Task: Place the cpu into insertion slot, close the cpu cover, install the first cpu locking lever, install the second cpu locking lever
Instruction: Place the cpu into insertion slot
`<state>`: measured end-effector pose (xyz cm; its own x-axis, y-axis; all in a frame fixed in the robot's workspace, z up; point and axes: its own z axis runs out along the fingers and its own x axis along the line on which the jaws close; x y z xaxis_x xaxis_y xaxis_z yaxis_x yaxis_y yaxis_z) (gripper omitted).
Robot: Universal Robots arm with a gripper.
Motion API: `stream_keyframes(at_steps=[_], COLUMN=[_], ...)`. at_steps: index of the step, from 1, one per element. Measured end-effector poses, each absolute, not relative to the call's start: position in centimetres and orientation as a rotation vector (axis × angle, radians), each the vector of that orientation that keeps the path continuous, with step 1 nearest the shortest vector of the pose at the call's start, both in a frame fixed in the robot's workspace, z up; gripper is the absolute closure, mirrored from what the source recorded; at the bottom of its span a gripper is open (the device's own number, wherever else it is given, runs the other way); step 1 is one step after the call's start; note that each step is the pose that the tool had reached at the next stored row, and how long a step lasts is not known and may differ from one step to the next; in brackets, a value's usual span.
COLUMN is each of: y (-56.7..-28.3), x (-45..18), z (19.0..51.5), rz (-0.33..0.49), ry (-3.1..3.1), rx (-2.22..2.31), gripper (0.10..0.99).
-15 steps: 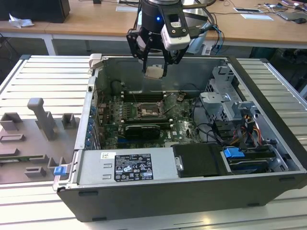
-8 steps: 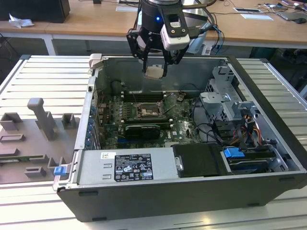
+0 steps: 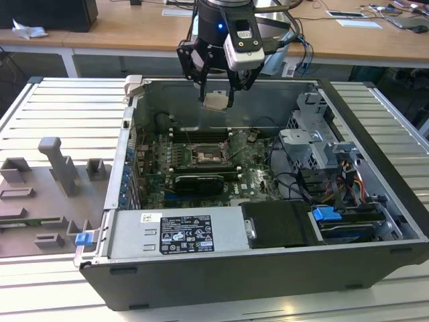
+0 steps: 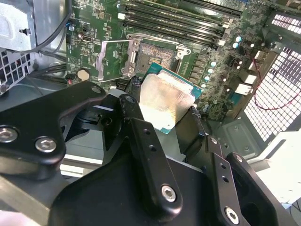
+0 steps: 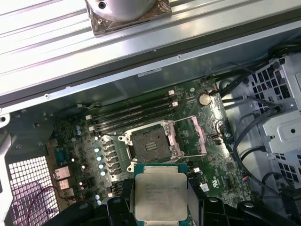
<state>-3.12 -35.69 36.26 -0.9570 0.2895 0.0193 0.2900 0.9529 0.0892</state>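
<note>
In the exterior view your gripper (image 3: 216, 102) clamps the cpu (image 3: 214, 100) well above the insertion slot (image 3: 203, 155); in the second wrist view its fingers (image 4: 134, 117) pinch opposite edges; in the first wrist view the cpu cover (image 5: 192, 136) stands open, so placement, I judge, calls for squaring up.

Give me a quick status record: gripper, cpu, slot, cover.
gripper: shut on the cpu, hanging above the open case
cpu: held by its edges between the fingers, metal top facing the wrist cameras, clear of the board
slot: open and empty, its dark contact field showing in both wrist views
cover: swung open, lying beside the slot, not over it
task state: cpu not yet placed
</note>
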Motion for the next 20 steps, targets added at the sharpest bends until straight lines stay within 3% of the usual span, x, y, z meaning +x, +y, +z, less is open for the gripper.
stream_keyframes(at_steps=[20], y=[-35.69], x=[-3.12], z=[36.21], rz=[-0.140], ry=[-3.082], rx=[-0.583], gripper=[0.545])
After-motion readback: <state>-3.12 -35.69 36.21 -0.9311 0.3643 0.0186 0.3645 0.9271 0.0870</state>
